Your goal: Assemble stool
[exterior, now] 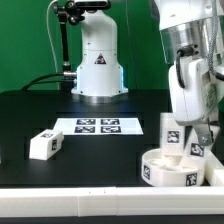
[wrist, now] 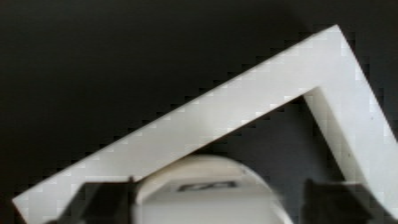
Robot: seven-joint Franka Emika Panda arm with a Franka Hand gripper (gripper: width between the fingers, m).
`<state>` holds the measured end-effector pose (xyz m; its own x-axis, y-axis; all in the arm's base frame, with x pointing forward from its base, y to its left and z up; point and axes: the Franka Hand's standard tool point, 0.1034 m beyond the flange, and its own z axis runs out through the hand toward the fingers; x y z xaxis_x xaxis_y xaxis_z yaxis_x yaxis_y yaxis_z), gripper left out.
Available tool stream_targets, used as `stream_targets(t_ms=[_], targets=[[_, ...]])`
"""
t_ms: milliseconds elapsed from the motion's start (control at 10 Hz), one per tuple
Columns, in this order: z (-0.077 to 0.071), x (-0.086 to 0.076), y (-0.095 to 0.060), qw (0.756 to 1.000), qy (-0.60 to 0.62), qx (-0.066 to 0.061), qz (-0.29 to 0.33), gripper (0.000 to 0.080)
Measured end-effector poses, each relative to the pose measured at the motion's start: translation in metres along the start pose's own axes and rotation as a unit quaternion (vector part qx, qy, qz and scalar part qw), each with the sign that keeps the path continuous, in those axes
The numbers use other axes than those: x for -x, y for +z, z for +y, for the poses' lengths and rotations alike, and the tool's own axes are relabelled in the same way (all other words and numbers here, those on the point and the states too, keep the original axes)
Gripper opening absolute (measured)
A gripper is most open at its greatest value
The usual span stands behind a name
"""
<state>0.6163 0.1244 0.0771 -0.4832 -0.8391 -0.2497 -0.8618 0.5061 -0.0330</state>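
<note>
In the exterior view, the round seat [exterior: 172,168] sits at the table's [exterior: 60,105] front edge on the exterior view's right, a leg [exterior: 171,133] upright on it. The gripper [exterior: 199,133] hangs just beside; whether it grips, I cannot tell. Another leg [exterior: 45,144] lies apart on open black tabletop. The marker board [exterior: 97,126] shows tags.

In the wrist view, white bars [wrist: 267,95] meet at a corner; a tagged part [wrist: 208,183] sits between the fingers [wrist: 98,203].

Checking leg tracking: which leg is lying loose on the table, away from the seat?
The leg on the exterior view's left lies flat on the black table, alone. Two other legs are at the seat, one upright, one leaning by the gripper.
</note>
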Motion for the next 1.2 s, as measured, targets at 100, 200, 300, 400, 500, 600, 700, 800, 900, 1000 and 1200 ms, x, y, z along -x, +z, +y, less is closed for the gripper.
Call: stream_targets(t_ms=[100,200,300,400,500,600,700,800,900,1000,1200], targets=[[0.0,0.0,0.0,1.0,-0.002,0.0,0.0,0.0565],[0.0,-0.002,-0.004,0.999,-0.043,0.006,0.002,0.0565],[-0.004,-0.004,-0.012,0.997,-0.071,0.005,0.0,0.0635],[-0.009,-0.011,-0.019,0.995,-0.099,0.0,0.001,0.0646],[-0.018,-0.02,-0.026,0.99,-0.143,-0.005,0.003,0.0646],[-0.031,-0.033,-0.033,0.986,-0.169,-0.011,0.007,0.0646],[-0.036,-0.04,-0.035,0.985,-0.173,-0.011,0.01,0.0648],[-0.035,-0.038,-0.034,0.985,-0.174,-0.01,0.01,0.0648],[-0.035,-0.038,-0.033,0.984,-0.175,-0.009,0.01,0.0648],[-0.035,-0.038,-0.033,0.984,-0.175,-0.009,0.01,0.0648],[-0.035,-0.038,-0.033,0.984,-0.176,-0.009,0.01,0.0648]])
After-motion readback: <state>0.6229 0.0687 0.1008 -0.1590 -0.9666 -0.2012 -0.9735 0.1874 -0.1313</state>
